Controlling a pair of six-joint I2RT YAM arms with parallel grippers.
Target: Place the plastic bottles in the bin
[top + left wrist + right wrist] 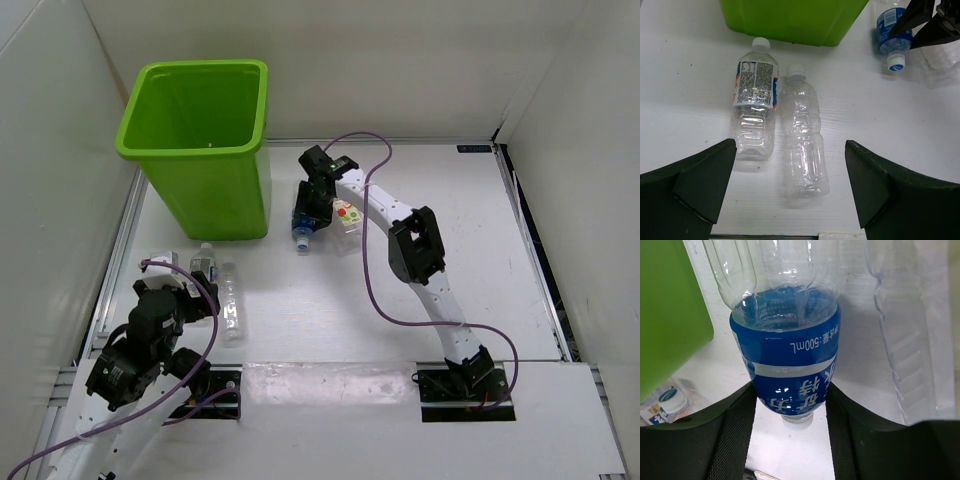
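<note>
My right arm stretches toward the far edge. My right gripper [790, 410] pinches the blue-labelled clear plastic bottle [785, 360] beside the tall lime-green plastic bin [205, 140] at the far-left corner. My left arm is folded at the near-left corner, left gripper [790, 150] spread above the paper-labelled clear bottle [755, 110] and the bare clear bottle [802, 135]. My right wrist half hides the fruit-labelled bottle [347, 213].

You have the right arm [428, 275] stretched out, its right gripper [308, 212] over a blue-labelled bottle [299, 232] just beside the green bin [200, 190], a fruit-labelled bottle [348, 213] alongside, while a labelled bottle [204, 262] and a clear bottle [231, 305] lie by the folded left arm [140, 340].
</note>
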